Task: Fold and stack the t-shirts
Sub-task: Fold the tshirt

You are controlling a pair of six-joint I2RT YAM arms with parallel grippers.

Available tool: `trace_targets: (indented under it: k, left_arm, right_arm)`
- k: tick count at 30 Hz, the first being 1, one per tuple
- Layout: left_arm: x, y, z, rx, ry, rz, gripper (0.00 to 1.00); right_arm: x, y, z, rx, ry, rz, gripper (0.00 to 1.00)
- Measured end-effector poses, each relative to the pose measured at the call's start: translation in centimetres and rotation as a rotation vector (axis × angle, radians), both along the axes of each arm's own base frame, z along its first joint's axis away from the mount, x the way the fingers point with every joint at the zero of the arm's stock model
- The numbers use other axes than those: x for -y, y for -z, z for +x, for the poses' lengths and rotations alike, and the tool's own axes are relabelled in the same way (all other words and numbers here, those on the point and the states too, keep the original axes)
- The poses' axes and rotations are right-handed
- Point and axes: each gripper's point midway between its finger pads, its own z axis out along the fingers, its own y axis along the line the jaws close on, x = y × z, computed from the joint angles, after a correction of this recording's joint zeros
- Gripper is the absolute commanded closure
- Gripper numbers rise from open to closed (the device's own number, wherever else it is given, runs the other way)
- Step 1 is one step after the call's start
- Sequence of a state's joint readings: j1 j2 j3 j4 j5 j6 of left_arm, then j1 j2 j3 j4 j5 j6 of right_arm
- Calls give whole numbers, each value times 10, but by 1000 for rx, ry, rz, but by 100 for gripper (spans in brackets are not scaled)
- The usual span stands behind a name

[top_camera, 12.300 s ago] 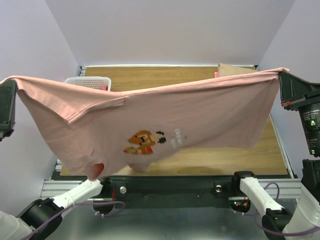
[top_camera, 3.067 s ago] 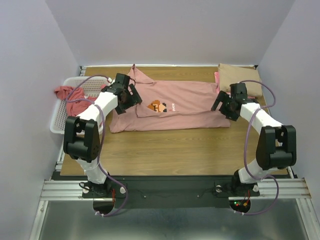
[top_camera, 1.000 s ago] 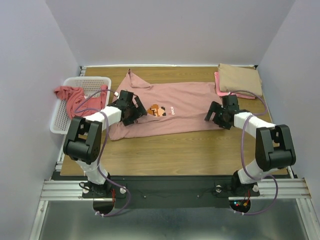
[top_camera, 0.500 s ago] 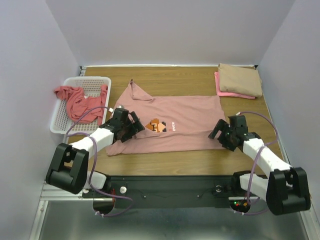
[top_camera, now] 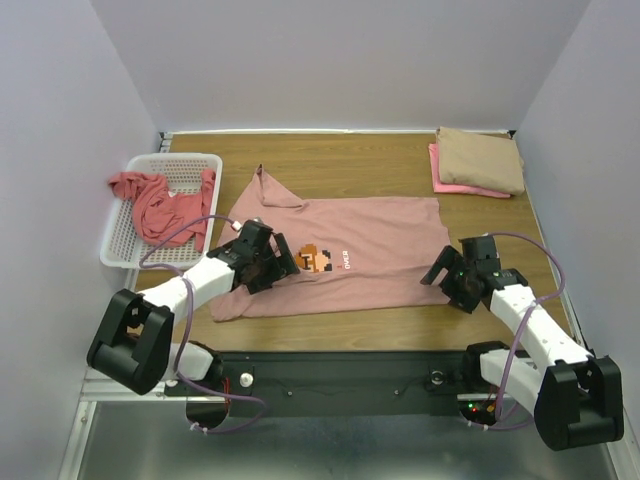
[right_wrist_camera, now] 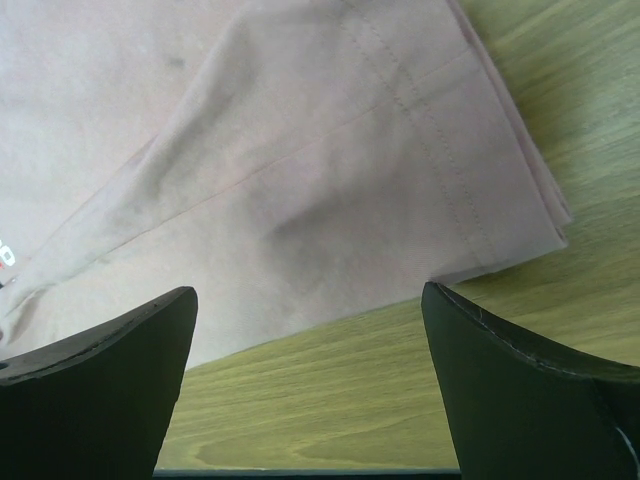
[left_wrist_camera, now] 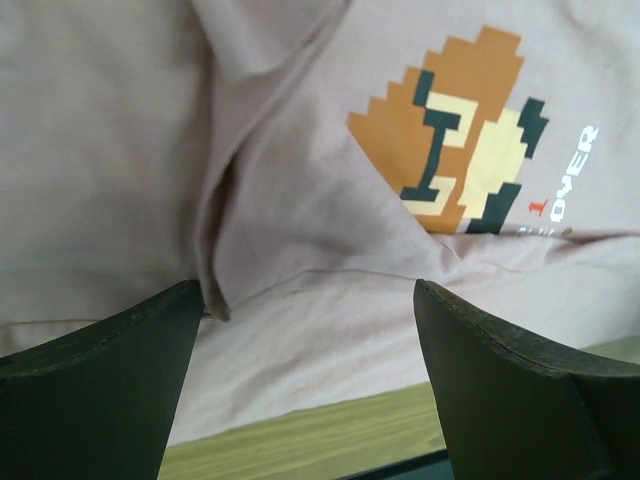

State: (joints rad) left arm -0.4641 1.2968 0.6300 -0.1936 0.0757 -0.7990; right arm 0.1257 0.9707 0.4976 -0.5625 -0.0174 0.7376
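Observation:
The dusty-pink t-shirt (top_camera: 370, 250) lies flat on the wooden table, its pixel graphic (top_camera: 318, 258) facing up. My left gripper (top_camera: 282, 268) hovers open over the shirt's left part beside the graphic (left_wrist_camera: 460, 130); the left wrist view shows cloth and a strip of bare wood under the open left gripper (left_wrist_camera: 310, 390). At the shirt's right hem, my right gripper (top_camera: 440, 274) is open too. In the right wrist view the hem corner (right_wrist_camera: 420, 160) lies just ahead of the right gripper (right_wrist_camera: 310, 385), which holds nothing. A coral-red t-shirt (top_camera: 155, 200) is bunched in the basket. A folded tan t-shirt (top_camera: 480, 158) rests on a bright pink one (top_camera: 447, 184).
The white mesh basket (top_camera: 125, 245) stands at the table's left edge. The folded stack sits at the far right corner. Bare wood (top_camera: 350, 160) shows behind the spread shirt. The black near rail (top_camera: 340, 365) runs just below the shirt's front edge.
Both arms have drawn back toward the near edge, and the dusty-pink shirt has slid nearer with them. Both grippers stayed open.

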Motion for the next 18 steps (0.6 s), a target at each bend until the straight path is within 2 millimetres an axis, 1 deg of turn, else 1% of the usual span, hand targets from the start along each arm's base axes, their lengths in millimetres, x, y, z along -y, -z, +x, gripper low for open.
trace_targets:
  k: [6, 11, 16, 18]
  left_arm:
    - [4, 5, 3, -44, -5, 23, 2]
    - [7, 4, 11, -49, -13, 36, 1]
    - [14, -6, 29, -25, -14, 35, 2]
    - [20, -14, 41, -8, -8, 30, 2]
  right_arm:
    - [3, 3, -2, -12, 1, -18, 0]
    - [5, 3, -2, -12, -3, -29, 0]
    - [5, 3, -2, -11, -8, -33, 0]
    - [5, 3, -2, -11, -8, -34, 0]
